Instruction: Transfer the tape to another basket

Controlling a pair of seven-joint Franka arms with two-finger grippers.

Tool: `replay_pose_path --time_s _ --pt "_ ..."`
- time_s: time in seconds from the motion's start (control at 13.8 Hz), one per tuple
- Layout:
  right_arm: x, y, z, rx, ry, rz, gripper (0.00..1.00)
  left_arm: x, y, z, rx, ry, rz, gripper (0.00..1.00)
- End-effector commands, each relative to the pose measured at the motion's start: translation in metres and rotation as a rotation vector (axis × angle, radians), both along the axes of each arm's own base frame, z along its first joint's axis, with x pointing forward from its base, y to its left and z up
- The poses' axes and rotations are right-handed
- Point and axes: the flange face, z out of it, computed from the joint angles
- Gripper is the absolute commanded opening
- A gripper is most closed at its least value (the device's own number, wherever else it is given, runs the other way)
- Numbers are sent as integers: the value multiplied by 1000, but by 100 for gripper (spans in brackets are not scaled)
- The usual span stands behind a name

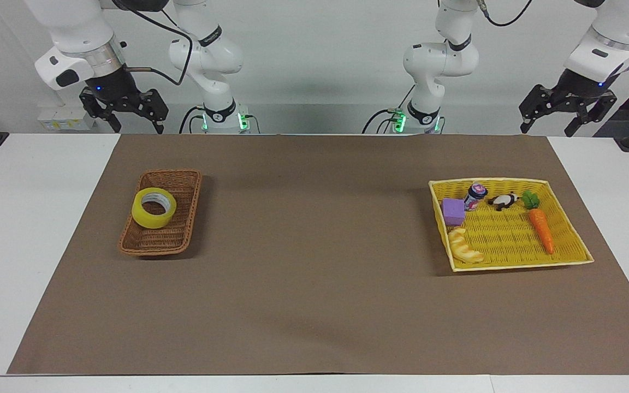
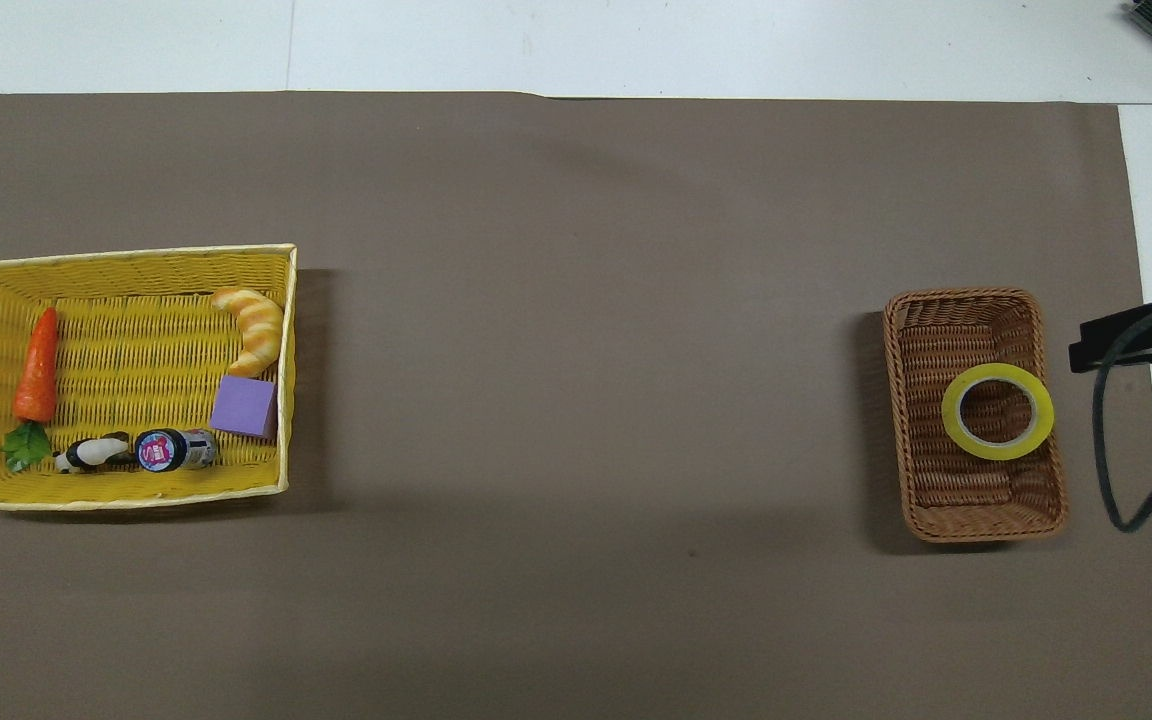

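I see the tape (image 1: 154,207) lying flat in the brown wicker basket (image 1: 183,229). It is a yellow roll with a pale ring inside. The roll sits near the middle of the basket, with its hole facing up. The basket is toward the right arm's end of the table, on the big brown mat (image 1: 314,273).

Toward the left arm's end of the table I see the yellow tray (image 1: 511,265). It is well apart from the wicker basket, with bare mat between them. In the tray are a toy carrot (image 1: 541,230), a purple block (image 1: 452,211), a croissant (image 1: 464,246), a small can (image 1: 475,196) and a little black and white toy animal (image 1: 503,201). The can and the toy animal lie along the tray wall nearest the robots. The purple block is just beside the can, and the croissant is next to the block, farther from the robots.

My right gripper (image 1: 123,112) hangs up in the air over the right side of the table, not touching anything. Its fingers are spread apart and hold nothing.

My left gripper (image 1: 565,112) hangs up in the air over the left side of the table. Its fingers are spread apart and hold nothing. Both arms are waiting.
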Motion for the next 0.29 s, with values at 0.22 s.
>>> replay_pose_path --time_s 0.22 --pt "-2 3 2 31 5 -4 100 -7 2 3 -3 5 8 100"
